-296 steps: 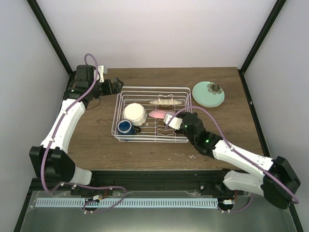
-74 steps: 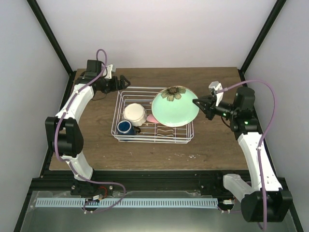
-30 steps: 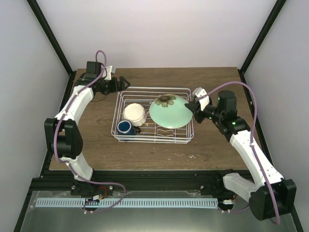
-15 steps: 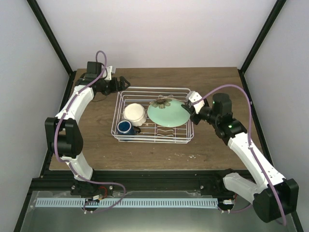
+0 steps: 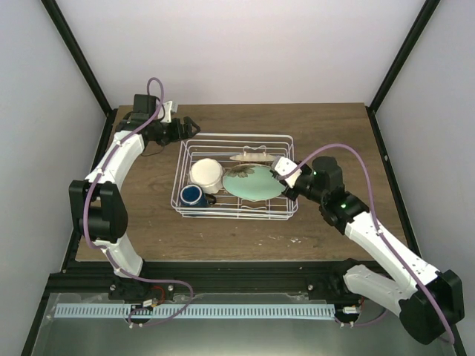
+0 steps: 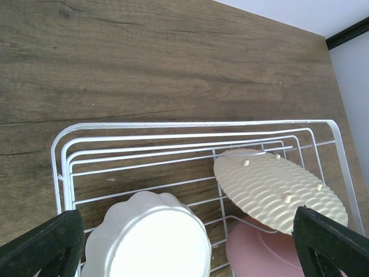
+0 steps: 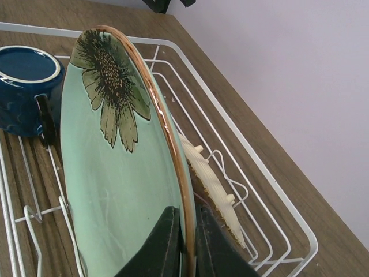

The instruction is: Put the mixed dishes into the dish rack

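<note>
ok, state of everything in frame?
pale green flowered plate: tilted in white wire rack, gripped
right fingers: shut on its rim
left fingers: open, empty
dark blue mug: in rack
cream-white fluted bowl: in rack
yellow ridged plate: tilted in rack
pink plate: in rack

Left wrist view: cream bowl [image 6: 150,242] and pink plate [image 6: 253,257] cut off at bottom edge; right wrist view: green plate [image 7: 115,184] runs off bottom, blue mug [image 7: 23,92] clipped at left.
</note>
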Controlling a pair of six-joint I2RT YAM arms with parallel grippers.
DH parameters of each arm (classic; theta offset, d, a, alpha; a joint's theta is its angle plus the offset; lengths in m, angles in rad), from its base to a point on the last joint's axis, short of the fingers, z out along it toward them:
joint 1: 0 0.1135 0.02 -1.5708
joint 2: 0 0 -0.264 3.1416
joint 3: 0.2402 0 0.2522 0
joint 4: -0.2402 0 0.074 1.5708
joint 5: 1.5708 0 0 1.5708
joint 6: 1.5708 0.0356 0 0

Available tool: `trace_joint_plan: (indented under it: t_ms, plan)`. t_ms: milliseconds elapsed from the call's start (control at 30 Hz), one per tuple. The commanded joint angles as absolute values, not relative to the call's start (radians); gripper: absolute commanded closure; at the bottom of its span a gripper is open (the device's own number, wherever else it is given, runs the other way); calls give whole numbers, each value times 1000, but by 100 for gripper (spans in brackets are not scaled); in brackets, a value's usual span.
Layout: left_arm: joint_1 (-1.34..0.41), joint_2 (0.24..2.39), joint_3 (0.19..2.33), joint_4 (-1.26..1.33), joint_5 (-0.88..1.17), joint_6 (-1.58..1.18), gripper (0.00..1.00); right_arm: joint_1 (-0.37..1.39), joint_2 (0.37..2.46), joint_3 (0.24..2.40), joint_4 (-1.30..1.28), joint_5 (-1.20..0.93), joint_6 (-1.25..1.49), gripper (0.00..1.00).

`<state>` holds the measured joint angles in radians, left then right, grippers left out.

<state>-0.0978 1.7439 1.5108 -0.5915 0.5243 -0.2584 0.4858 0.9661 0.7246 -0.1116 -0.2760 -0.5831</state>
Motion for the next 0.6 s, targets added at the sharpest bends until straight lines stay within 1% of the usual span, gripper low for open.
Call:
trace_joint_plan:
  t_ms: [0, 300, 567]
  plan:
    - [-94, 1741, 1523, -584, 525, -261, 0, 491, 946, 736, 34, -146, -636, 99]
    - [-95, 1752, 1534, -578, 525, -269, 0, 499, 911, 718, 11, -108, -670, 99]
    - [-95, 1768, 1542, -577, 528, -276, 0, 552, 862, 629, 53, -1, -720, 99]
